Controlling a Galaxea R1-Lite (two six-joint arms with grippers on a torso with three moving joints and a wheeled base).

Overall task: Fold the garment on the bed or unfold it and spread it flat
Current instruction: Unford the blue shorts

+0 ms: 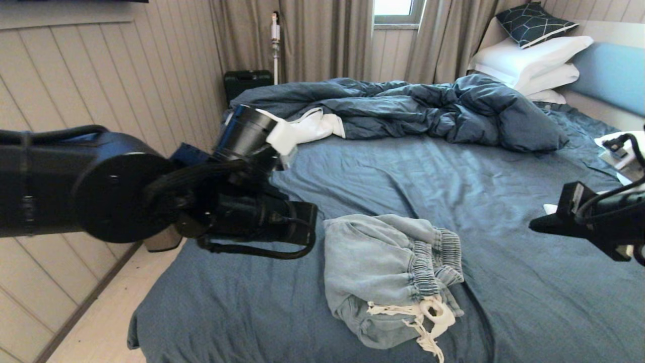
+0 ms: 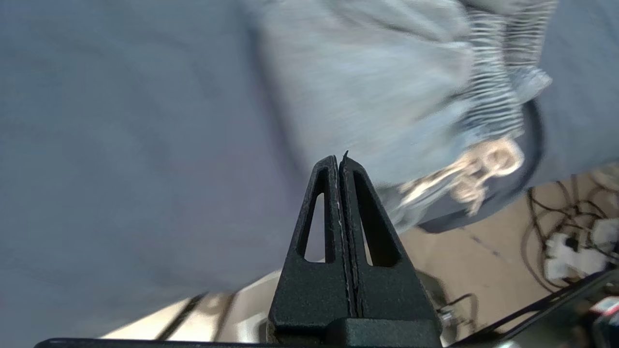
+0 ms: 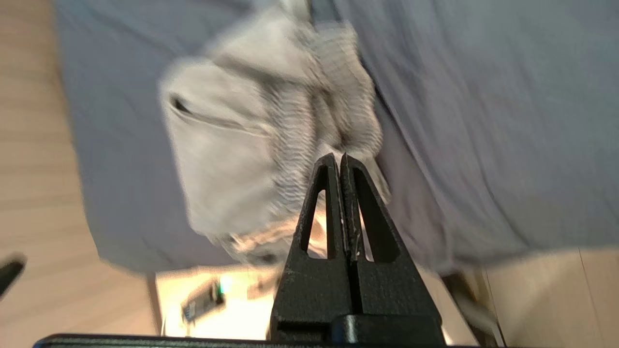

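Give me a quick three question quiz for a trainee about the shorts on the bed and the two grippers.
1. True or false: the left gripper is shut on the shorts.
2. The drawstring is: A white, B black, C red?
3. What lies bunched at the far side of the bed?

Key: 1 false, both it and the right gripper are shut and hold nothing. 2 A. 3 the dark blue duvet.
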